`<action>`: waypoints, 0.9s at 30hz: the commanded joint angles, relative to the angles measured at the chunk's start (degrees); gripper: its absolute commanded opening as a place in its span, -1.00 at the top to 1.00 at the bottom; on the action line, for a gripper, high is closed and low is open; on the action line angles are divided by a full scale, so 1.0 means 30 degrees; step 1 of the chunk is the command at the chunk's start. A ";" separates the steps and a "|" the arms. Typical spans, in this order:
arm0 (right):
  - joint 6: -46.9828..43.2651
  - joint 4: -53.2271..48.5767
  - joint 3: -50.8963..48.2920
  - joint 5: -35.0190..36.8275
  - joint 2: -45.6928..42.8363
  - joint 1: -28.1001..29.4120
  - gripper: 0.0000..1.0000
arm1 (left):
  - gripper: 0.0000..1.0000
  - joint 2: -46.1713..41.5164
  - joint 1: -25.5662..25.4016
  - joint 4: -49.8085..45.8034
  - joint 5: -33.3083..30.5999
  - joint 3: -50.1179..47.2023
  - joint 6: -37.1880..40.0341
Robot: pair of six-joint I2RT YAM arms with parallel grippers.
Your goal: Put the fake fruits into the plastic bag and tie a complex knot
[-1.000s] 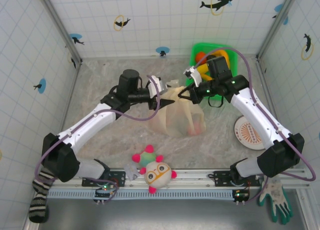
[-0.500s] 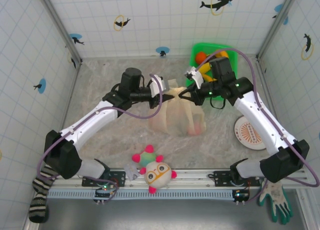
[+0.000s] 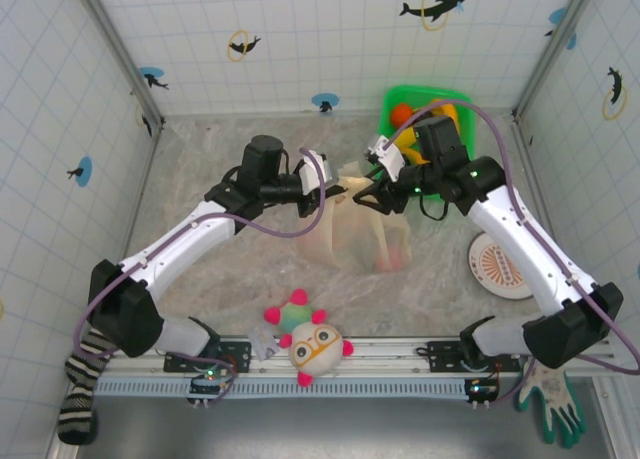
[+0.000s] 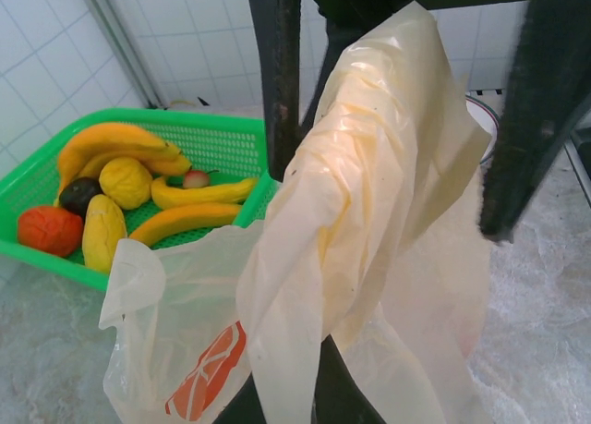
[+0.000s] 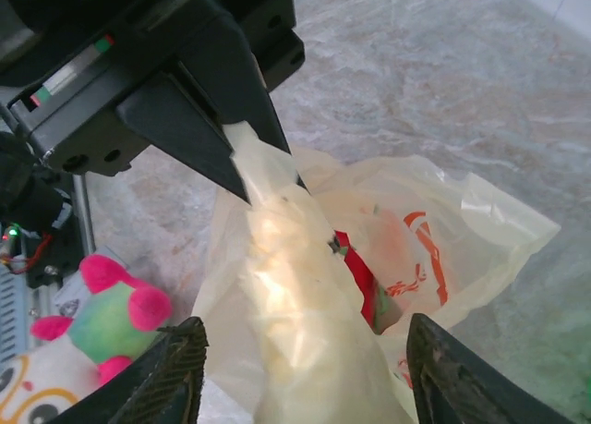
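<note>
The plastic bag (image 3: 352,234) stands on the marble table (image 3: 250,279) between the two arms, a little in front of the green basket (image 4: 212,119). The left gripper (image 5: 261,170) is closed tight on one pale-yellow handle strip (image 4: 369,184) of the bag and holds it up, so the strip is stretched above the bag's body. The right gripper (image 5: 309,373) is open. Its two fingers (image 5: 175,373) stand one on each side of the same strip, and it has nothing in its hold.

Through the thin plastic I see a red fruit (image 5: 362,281) inside the bag, low on the side next to the right arm. Other fake fruits lie in the basket: yellow bananas (image 4: 185,221), an orange-red fruit (image 4: 48,230) and a small dark fruit (image 4: 78,193). A white plush ball (image 3: 315,347) with pink knobs lies at the near edge of the table, well apart from the bag.
</note>
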 commanded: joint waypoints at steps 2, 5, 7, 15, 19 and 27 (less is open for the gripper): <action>-0.0779 0.1126 0.0509 0.2337 -0.0715 0.0642 -0.27 | 0.94 -0.0308 -0.0018 0.0167 0.0048 0.0413 0.0181; -0.0881 0.1186 0.0562 0.2495 -0.0438 0.0729 -0.26 | 0.93 -0.0323 -0.0022 0.0266 -0.0012 0.0360 0.0166; -0.0968 0.1226 0.0594 0.2389 -0.0146 0.0816 -0.21 | 0.93 -0.0364 -0.0024 0.0357 -0.0018 0.0348 0.0181; -0.0711 0.2083 0.0468 0.1658 0.0728 0.1054 -0.07 | 0.93 -0.0367 -0.0040 0.0620 -0.0041 0.0340 0.0064; -0.0704 0.1883 0.0505 0.1715 0.1042 0.1113 0.08 | 0.92 -0.0423 -0.0015 0.0621 -0.0105 0.0354 0.0078; -0.0884 0.1285 0.0681 0.2364 0.1251 0.1311 0.79 | 0.74 -0.0984 -0.0010 0.0708 -0.0629 0.0094 -0.0046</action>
